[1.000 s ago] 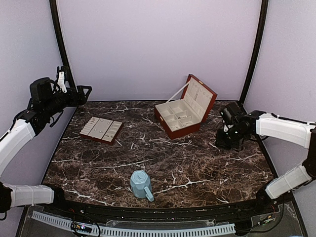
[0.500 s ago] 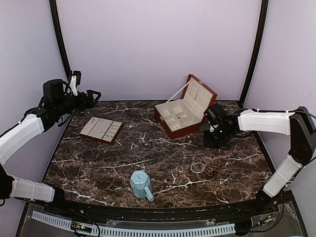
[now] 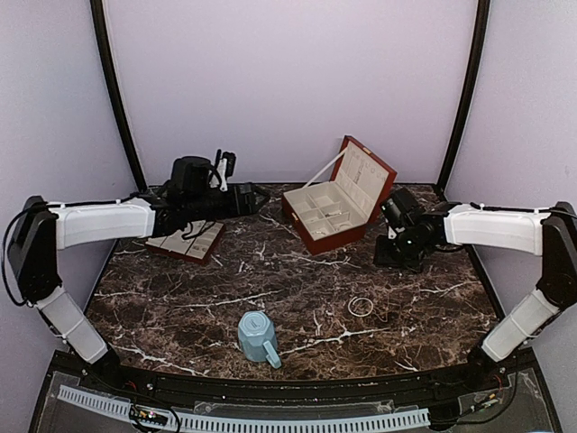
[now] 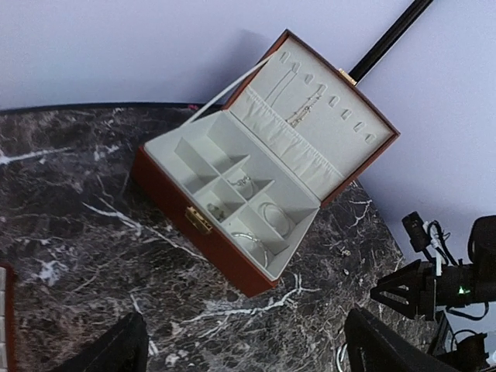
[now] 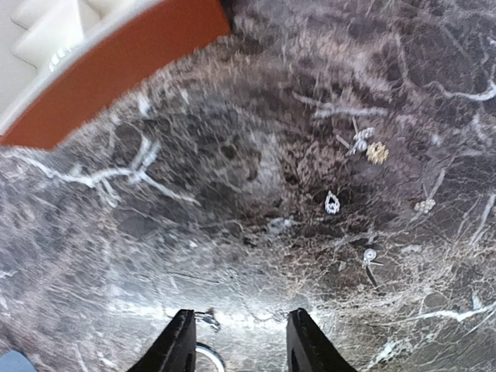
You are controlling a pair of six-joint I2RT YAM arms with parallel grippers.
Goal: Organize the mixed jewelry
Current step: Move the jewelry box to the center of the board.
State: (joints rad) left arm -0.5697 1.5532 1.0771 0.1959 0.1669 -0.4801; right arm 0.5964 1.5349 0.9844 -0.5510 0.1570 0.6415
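The right claw (image 5: 242,345), parted and empty near tiny silvery studs (image 5: 332,203) lying toward the right edge of the dark marble counter (image 5: 194,194) beside the red-brown box (image 5: 116,70), should centre on one stud and pinch low.

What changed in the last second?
The left hand swung in from the far left, across the tray, toward the box; it stayed open. The right hand moved slightly left beside the box and parted its fingers, with nothing seen dropping. A hoop, unseen a second ago, now lies right of the mug. Box, tray and mug stayed put.
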